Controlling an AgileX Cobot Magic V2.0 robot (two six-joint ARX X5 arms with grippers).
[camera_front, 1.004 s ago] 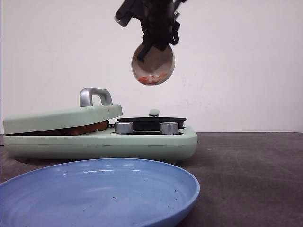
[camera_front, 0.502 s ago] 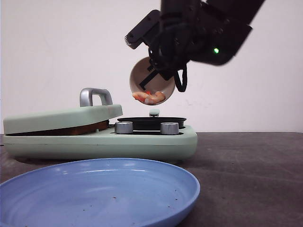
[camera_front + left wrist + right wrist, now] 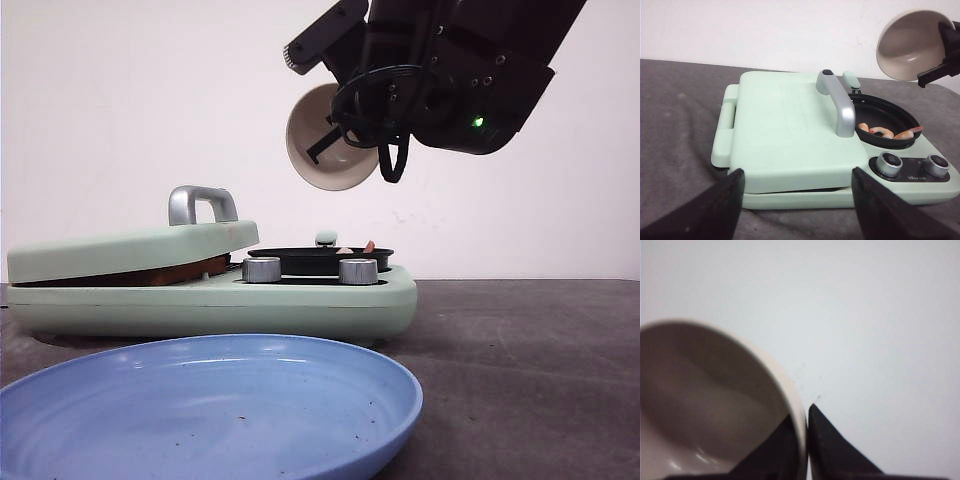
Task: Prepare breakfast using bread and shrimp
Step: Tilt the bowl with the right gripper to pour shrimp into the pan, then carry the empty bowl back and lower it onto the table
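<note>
right pincer (image 3: 345,140): clamped on the rim of the bowl (image 3: 325,150), one finger inside, one outside; bowl tipped on its side high over the pan (image 3: 320,259)
bowl: looks empty in both wrist views, nothing left on the wall that I can see
shrimp (image 3: 886,133): lying in the pan, bunched at the side nearest the knobs (image 3: 888,161); a bit pokes over the rim
bread (image 3: 140,275): only a brown edge shows under the shut lid (image 3: 790,130) of the cooker (image 3: 210,300); can't tell how many slices
left pincer (image 3: 795,200): spread wide, holding nothing, held up, back from the front of the cooker
plate (image 3: 200,400): blue, on the tabletop nearest the camera, no food on it
step, my read: pour is done, bowl goes away next
how to do it well: level the bowl before moving, lift clear of the lid handle (image 3: 200,205), swing out to the right, keep the grip firm on the rim until it sits flat on the tabletop
risk: thin rim grip, bowl may twist if I swing fast
</note>
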